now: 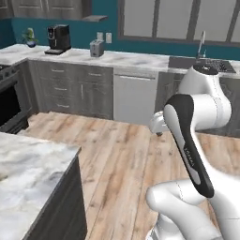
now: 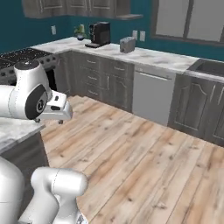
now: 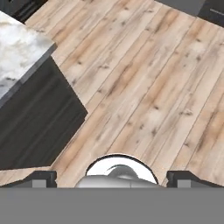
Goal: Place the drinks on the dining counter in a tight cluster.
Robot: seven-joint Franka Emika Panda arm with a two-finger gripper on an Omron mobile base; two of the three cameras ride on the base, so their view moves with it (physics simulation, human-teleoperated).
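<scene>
One dining counter (image 1: 28,173) corner; one hand (image 3: 112,178) open over floor (image 3: 144,87).

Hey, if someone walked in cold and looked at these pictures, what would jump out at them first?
The big white robot arm folded up over the wooden floor, its open gripper pointing down at the planks with nothing between the fingers. Next, the corner of the marble-topped dining counter with dark sides at the left. Behind, a long worktop under a teal wall carries a black coffee machine and a toaster.
</scene>
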